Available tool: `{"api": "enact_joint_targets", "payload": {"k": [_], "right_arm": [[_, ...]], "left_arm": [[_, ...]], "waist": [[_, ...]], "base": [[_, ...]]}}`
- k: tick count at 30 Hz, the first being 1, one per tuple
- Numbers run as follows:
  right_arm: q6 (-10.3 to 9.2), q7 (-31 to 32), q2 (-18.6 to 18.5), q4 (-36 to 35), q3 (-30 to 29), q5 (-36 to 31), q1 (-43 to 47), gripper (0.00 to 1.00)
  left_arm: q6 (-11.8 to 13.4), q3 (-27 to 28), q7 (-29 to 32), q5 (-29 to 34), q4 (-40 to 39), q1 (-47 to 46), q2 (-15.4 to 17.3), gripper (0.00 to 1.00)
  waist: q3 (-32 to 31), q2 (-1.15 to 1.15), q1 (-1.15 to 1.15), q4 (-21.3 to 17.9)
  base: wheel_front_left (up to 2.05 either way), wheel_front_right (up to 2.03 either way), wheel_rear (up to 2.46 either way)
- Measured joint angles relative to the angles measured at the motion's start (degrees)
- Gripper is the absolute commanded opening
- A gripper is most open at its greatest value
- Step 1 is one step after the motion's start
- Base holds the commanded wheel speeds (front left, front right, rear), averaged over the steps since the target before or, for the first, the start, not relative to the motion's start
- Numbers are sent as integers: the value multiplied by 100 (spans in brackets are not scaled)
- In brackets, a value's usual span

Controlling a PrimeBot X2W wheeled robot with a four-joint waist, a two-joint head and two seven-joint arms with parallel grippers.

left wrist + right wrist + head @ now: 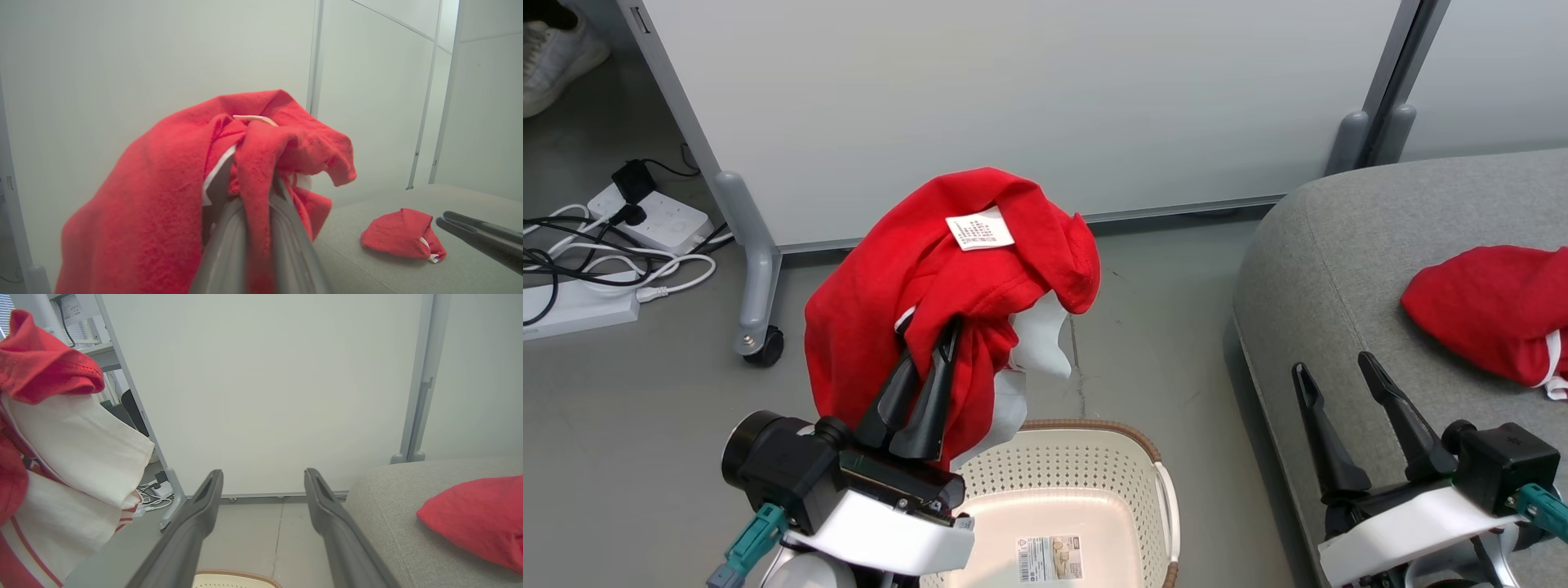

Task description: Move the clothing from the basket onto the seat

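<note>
Seen from the head camera looking down. At the centre, the left gripper (929, 359) has its two long dark fingers pinched together on a bright-red soft fabric garment (907, 278) and holds it raised in the air. The cloth drapes over the fingertips. A small white printed label (979, 231) lies at twelve o'clock of the bundle, and a white fabric panel (1039, 336) hangs at its four o'clock.

At six o'clock of the view stands a cream-white perforated plastic laundry basket (1094, 465) with a brown woven-look rim. The garment's lower folds overlap its far rim, and a barcode sticker (1049, 558) shows on its inner bottom.

At three o'clock is a large grey fabric-upholstered sofa (1339, 269) with rounded edges. A second crumpled bright-red garment (1486, 306) with white trim lies on it.

At five o'clock the right gripper (1331, 365) hovers over the sofa's front edge, its fingers spread wide apart and holding nothing.

A pale partition panel (1013, 98) on castors spans twelve o'clock. At nine o'clock, white power strips (654, 220) with black and white cables lie on the grey floor (621, 425). At eleven o'clock is a person's pale shoe (551, 53).
</note>
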Motion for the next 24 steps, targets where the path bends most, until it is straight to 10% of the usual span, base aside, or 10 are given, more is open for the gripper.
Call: {"api": "enact_joint_targets", "payload": {"k": [9, 24], "right_arm": [[-1, 38, -10, -42, 299, 42, -57, 100], [0, -21, -253, 690, 3362, 1054, -1653, 100]], "left_arm": [[14, -40, -14, -32, 3, -9, 3, 0], [-135, -335, -40, -33, 138, -281, -124, 0]], "waist": [[-5, 0, 0, 25], [201, 0, 0, 409]], "base": [[0, 0, 0], [0, 0, 0]]}}
